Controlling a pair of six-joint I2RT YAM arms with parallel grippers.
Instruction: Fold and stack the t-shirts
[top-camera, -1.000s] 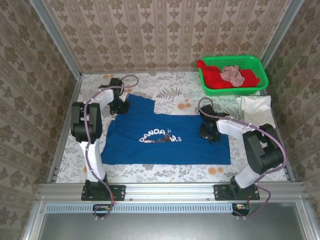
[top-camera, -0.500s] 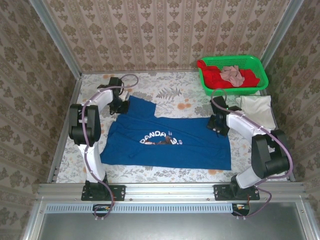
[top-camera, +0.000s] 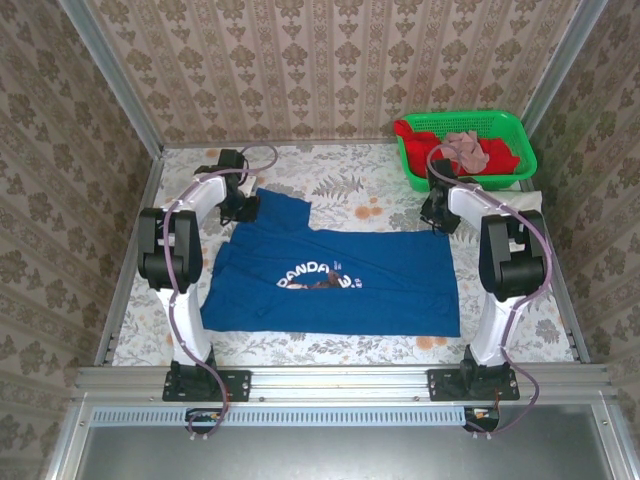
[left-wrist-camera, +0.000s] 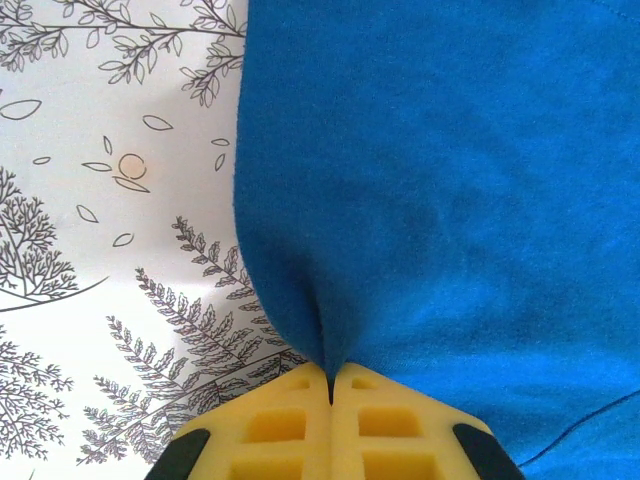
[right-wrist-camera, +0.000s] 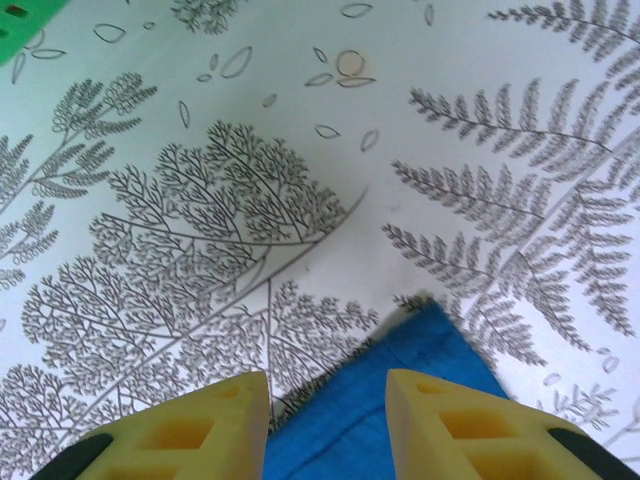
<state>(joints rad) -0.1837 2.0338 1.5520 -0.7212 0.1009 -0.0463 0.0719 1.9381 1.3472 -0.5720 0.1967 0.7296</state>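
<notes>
Action at both far corners of the royal-blue t-shirt (top-camera: 335, 280), which lies spread flat across the middle of the fern-print worktop (top-camera: 340, 175), white lettering facing up. The left claw (left-wrist-camera: 330, 385) is clamped tight on the shirt's far left corner, and the wrist view shows its yellow pads pressed together with a ridge of blue fabric pinched between them. Over on the other side, the right claw (right-wrist-camera: 327, 400) hovers at the far right corner with jaws apart, the blue tip lying on the worktop in the gap, not pinched. The cream-white t-shirt (top-camera: 528, 200) sits at the right edge, partly behind the right arm, just beside the green basket (top-camera: 500, 120) holding red and pinkish cloth.
</notes>
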